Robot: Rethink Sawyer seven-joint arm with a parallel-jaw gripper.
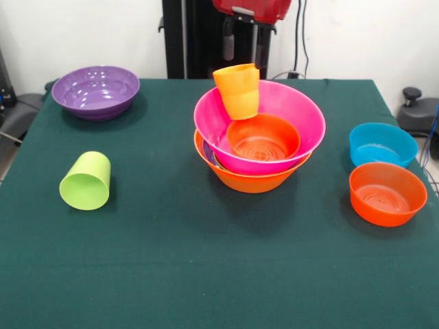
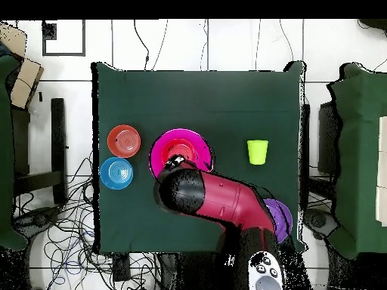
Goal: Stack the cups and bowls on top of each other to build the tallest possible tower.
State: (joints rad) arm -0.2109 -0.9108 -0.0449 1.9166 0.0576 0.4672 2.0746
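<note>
Lower right, a red-orange bowl (image 1: 387, 193); at centre the orange cup (image 1: 238, 90) leans inside the pink bowl (image 1: 274, 103); whether the gripper (image 1: 240, 38) grips cannot be told.

A dark green cloth covers the desk (image 1: 206, 274). At centre, the tower (image 1: 259, 147) shows yellow-orange beneath pink, a red-orange bowl (image 1: 263, 137) inside. An orange cup (image 1: 238, 90) tops it. Upper left sits a purple bowl (image 1: 96, 91); left, a lime green cup (image 1: 86, 181); right, a blue bowl (image 1: 382, 144) and another red-orange bowl (image 1: 387, 193).
</note>
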